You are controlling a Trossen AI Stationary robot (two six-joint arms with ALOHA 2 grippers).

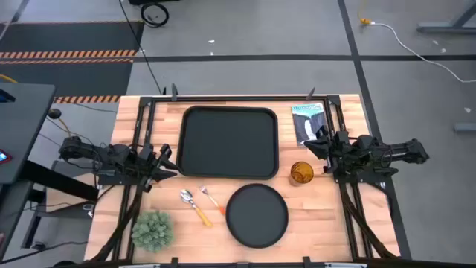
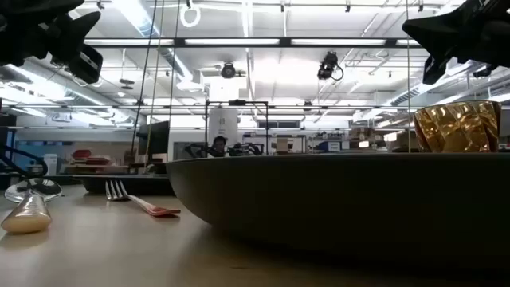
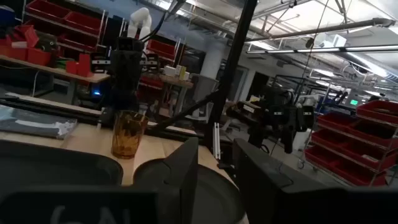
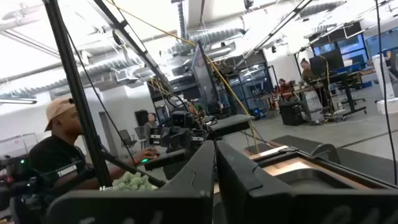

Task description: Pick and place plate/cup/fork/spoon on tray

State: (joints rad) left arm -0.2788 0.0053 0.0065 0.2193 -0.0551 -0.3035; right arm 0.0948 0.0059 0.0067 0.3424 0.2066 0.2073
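The black rectangular tray (image 1: 229,141) lies at the table's far middle. The round black plate (image 1: 256,214) lies near the front edge and fills the low view (image 2: 343,199). The amber cup (image 1: 301,173) stands upright right of the tray and shows in the left wrist view (image 3: 129,132). The spoon (image 1: 192,203) and the fork (image 1: 211,198) lie flat left of the plate. My left gripper (image 1: 168,161) is open and empty, left of the tray. My right gripper (image 1: 315,149) is shut and empty, just beyond the cup, toward the right.
A green plant ball (image 1: 152,229) sits at the front left. A printed booklet (image 1: 307,123) lies at the far right beside the tray. A person in a cap (image 4: 62,149) sits beyond the table's left side.
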